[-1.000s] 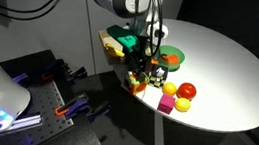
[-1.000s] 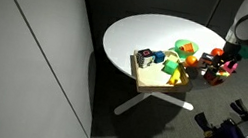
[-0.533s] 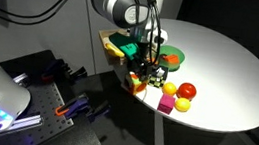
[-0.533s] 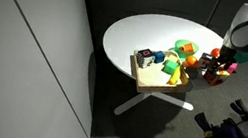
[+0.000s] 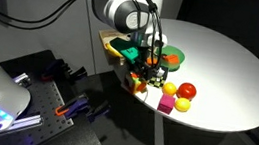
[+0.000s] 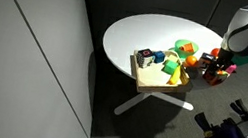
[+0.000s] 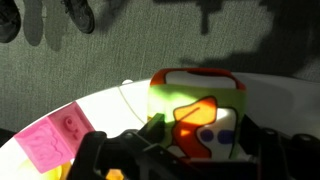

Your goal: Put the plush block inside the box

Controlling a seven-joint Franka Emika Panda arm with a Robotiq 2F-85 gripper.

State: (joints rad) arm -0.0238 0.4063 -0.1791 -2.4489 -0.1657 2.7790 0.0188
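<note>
- The robot arm has dipped a little lower than a moment ago. The claw [image 7: 193,145] sits over the small soft cube with red, orange and green sides [image 7: 195,108].
- Its two fingers stand one on each side of the cube, close to it. I cannot tell if they squeeze it yet.
- The cube has not moved. In the wrist view it fills the middle, at the edge of the round white table [image 5: 229,86].
- The open tan box [image 6: 152,86] lies in the middle of an exterior view, left of the cube. I think the lifting is still to come.

Round white surface [image 5: 221,64], everything crowded to one side: tan box [image 6: 150,83], green bowl [image 5: 175,56], red toy fruit [image 5: 187,90], yellow fruit [image 5: 171,89] (two, it seems), magenta cube [image 5: 166,105] at the rim.
</note>
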